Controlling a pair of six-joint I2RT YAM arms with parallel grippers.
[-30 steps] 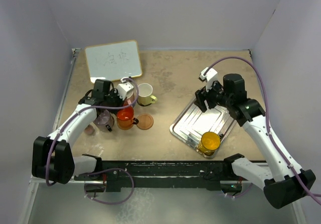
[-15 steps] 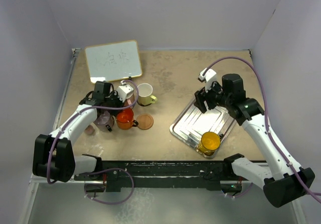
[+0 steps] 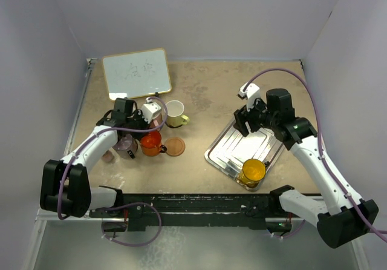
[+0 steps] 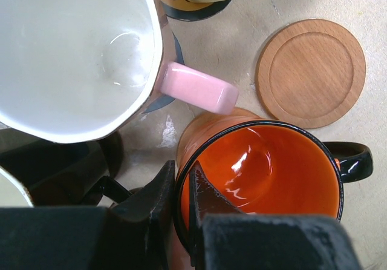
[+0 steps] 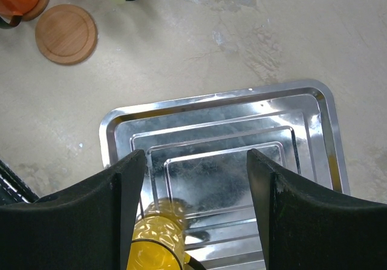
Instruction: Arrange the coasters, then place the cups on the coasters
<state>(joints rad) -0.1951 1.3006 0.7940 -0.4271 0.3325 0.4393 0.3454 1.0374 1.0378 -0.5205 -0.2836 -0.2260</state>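
Two arms reach over the counter [image 3: 199, 94]. On the left, the left fingers [image 4: 182, 168] are pinched almost together on the far-left rim of the red-orange mug [image 4: 260, 167]. One finger lies outside the wall and the other just inside it, so the mug's bowl opens to the right of the tips. The mug stands upright.

The smoky purple mug [image 3: 125, 144] sits just left of it. Just beyond the fingers, the pink mug [image 4: 72, 58] rests on a blue-grey coaster [image 4: 162, 102], with its handle pointing towards the red-orange rim. Farther back and to the right, the yellow-green mug [image 3: 175, 112] stands on a black-rimmed coaster [image 4: 193, 8]. A bare tan coaster [image 4: 311, 73] lies just beside the red-orange mug on its right.

On the right, the right fingers [image 5: 195, 155] are spread wide with nothing between them, and they hang above the far part of the metal tray [image 5: 109, 131]. The yellow mug [image 5: 154, 240] stands in the tray's near corner, back from the tips and close to one finger. It is below the fingers, not gripped.
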